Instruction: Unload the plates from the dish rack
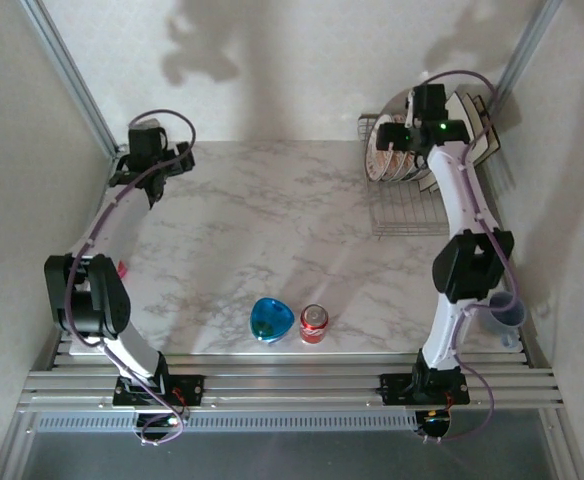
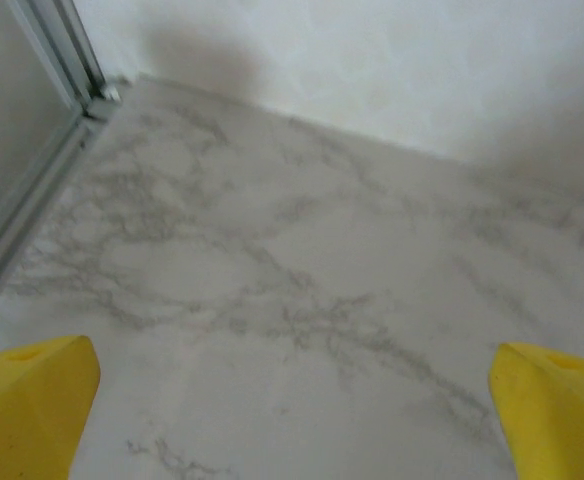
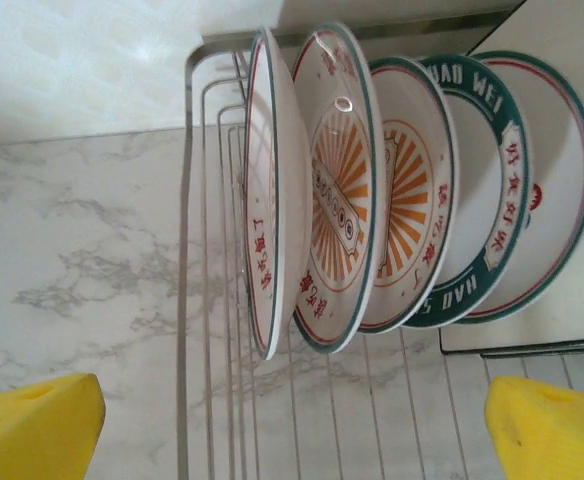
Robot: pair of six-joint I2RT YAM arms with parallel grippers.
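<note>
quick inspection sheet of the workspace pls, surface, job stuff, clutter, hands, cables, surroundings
surface: marble-patterned table, mostly bare in the middle
job's things: five round plates stand on edge in the dish rack at the far right; none unloaded yet
clutter: blue bowl and red can near the front edge; bluish cup by the right arm
hands: left hand open over bare table at the far left; right hand open, facing the plates, holding nothing
cables: purple cables loop along both arms, clear of the plates
surroundings: white walls, metal frame posts
</note>
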